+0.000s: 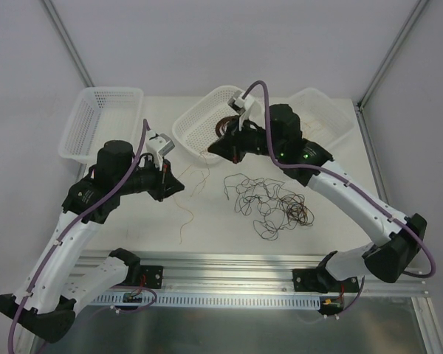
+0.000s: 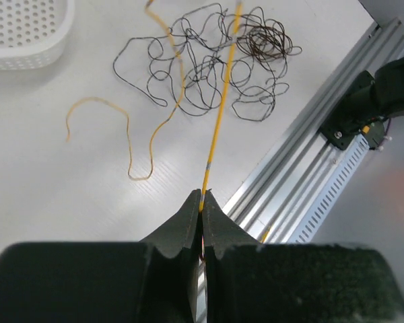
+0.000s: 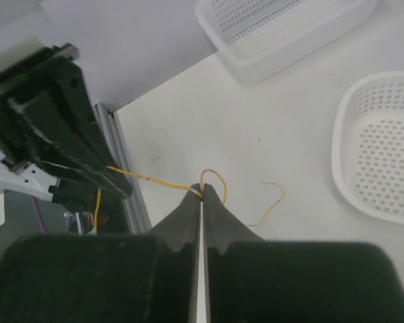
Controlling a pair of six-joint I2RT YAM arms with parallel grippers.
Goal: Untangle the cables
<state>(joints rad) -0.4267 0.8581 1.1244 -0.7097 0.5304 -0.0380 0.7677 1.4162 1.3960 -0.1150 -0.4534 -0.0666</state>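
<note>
Left tool [image 2: 202, 195] pinching taut orange cable [image 2: 218, 114], curly dark tangle [image 2: 259, 37]

Three white plastic mesh baskets [image 1: 186, 118] line the white table's [image 1: 207, 228] far edge. Tangled thin black-and-brown cables [image 1: 269, 203] lie right of centre, a tan-orange wire [image 1: 186, 217] left of them.

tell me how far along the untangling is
Early. Done: one tan-orange strand lies mostly clear of the tangle. In hand: left gripper and right gripper both pinch one tan-orange cable between them. Left: the black and brown tangle, knotted on the table.
</note>
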